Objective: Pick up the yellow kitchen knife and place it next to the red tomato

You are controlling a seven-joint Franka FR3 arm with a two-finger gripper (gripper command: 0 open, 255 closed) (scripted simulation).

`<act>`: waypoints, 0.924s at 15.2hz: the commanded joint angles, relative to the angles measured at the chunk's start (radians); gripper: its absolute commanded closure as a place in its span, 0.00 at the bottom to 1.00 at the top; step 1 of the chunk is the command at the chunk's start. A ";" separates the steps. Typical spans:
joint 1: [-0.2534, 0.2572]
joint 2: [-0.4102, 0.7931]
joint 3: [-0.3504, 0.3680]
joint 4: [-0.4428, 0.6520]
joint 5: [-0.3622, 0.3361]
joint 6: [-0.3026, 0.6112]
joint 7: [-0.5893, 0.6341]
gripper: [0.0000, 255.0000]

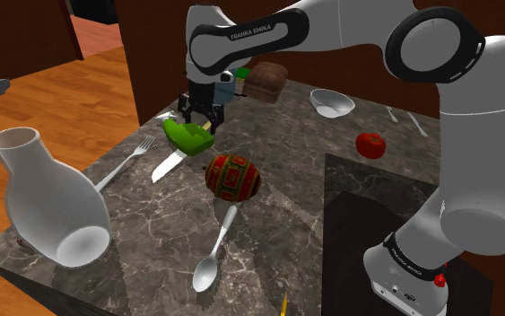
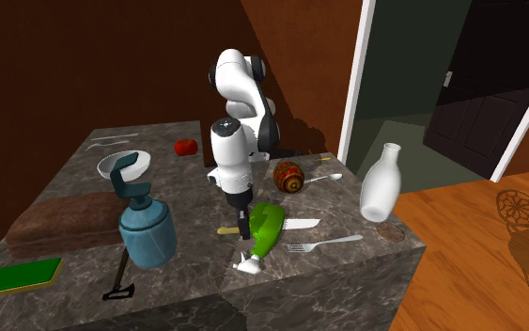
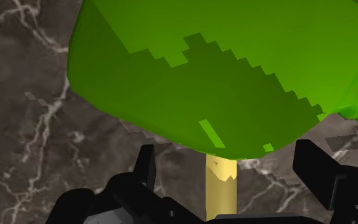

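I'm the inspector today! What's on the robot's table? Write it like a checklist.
Surface: dark marble counter with white veins.
Job's things: yellow-handled knife lying flat, its middle under a green bottle; red tomato well apart, toward the shoulder view's right.
Clutter: white vase, fork, spoon, patterned red egg, white bowl, brown loaf, blue dispenser bottle.
Grippers: tool open, fingers either side of the yellow handle, not touching it.
Cables: nothing seen.
Surroundings: wood floor, open doorway.
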 commanded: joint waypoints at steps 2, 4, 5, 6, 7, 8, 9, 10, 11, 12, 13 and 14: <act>0.000 0.000 0.000 -0.001 0.000 0.001 0.000 0.00; 0.000 0.000 0.000 -0.001 0.000 0.001 0.000 1.00; 0.000 0.000 0.000 -0.001 0.000 0.001 0.000 1.00; 0.000 0.000 0.000 -0.001 0.000 0.001 0.000 1.00; 0.000 0.000 0.000 0.000 0.000 0.001 0.000 1.00; 0.000 0.000 0.000 0.000 0.000 0.001 0.000 1.00; 0.000 0.000 0.000 -0.001 0.000 0.001 0.000 1.00; 0.000 0.000 0.000 -0.001 0.000 0.001 0.000 1.00; 0.000 0.000 0.000 -0.001 0.000 0.001 0.000 1.00; 0.000 0.000 0.000 -0.001 0.000 0.001 0.000 1.00; 0.000 0.000 0.000 -0.001 0.000 0.001 0.000 1.00; 0.000 -0.005 0.001 0.005 0.001 -0.010 0.000 1.00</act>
